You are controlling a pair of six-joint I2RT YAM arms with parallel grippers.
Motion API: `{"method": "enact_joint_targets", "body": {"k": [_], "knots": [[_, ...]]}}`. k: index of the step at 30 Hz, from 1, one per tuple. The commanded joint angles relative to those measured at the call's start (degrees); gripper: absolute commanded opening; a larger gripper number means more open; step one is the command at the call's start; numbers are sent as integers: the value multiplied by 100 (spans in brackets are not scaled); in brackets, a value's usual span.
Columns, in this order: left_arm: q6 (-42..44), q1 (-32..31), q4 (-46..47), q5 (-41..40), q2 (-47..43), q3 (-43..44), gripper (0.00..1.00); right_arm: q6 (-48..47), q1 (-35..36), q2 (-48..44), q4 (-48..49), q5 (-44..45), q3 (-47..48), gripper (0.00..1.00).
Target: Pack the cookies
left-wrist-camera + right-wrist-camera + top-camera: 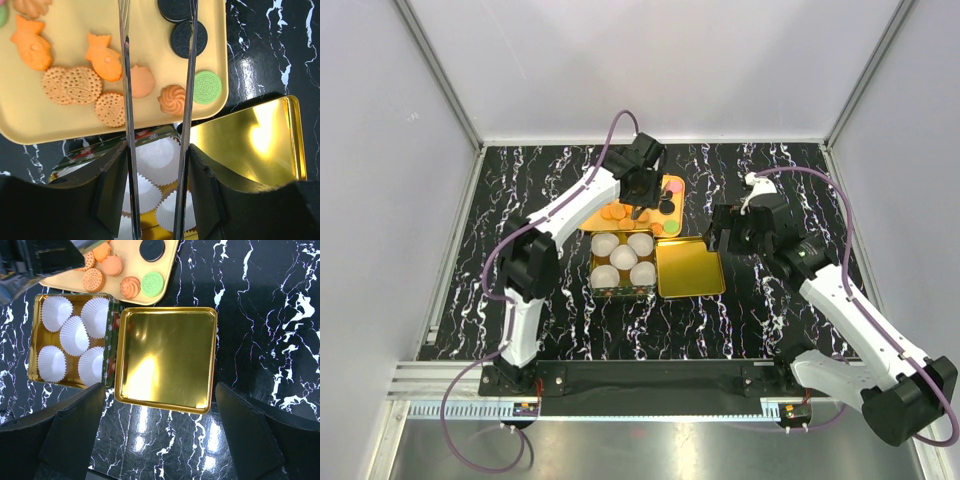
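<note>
The cookies lie on a yellow tray: orange fish, dotted rounds, a swirl, a green one and black ones. My left gripper holds metal tongs, whose two blades reach out over the tray; their tips are cut off at the top edge of the left wrist view. From above, the left gripper hangs over the cookies. My right gripper stands open and empty above the gold lid, to the right of it in the top view.
An open tin holding several white paper cups sits just in front of the tray, with its gold lid lying flat against its right side. Black marbled tabletop surrounds them, with white walls at the sides.
</note>
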Motion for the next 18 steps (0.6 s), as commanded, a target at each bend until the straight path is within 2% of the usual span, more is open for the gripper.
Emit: {"method": "enact_joint_targets", "body": {"k": [1, 9, 18], "knots": [[-83, -55, 172, 100, 112, 365, 52, -63, -17, -178, -40, 214, 136, 100], [-118, -90, 181, 153, 446, 585, 52, -89, -9, -248, -92, 232, 101, 100], [-162, -152, 251, 188, 402, 568, 52, -54, -26, -275, -31, 205, 31, 100]]}}
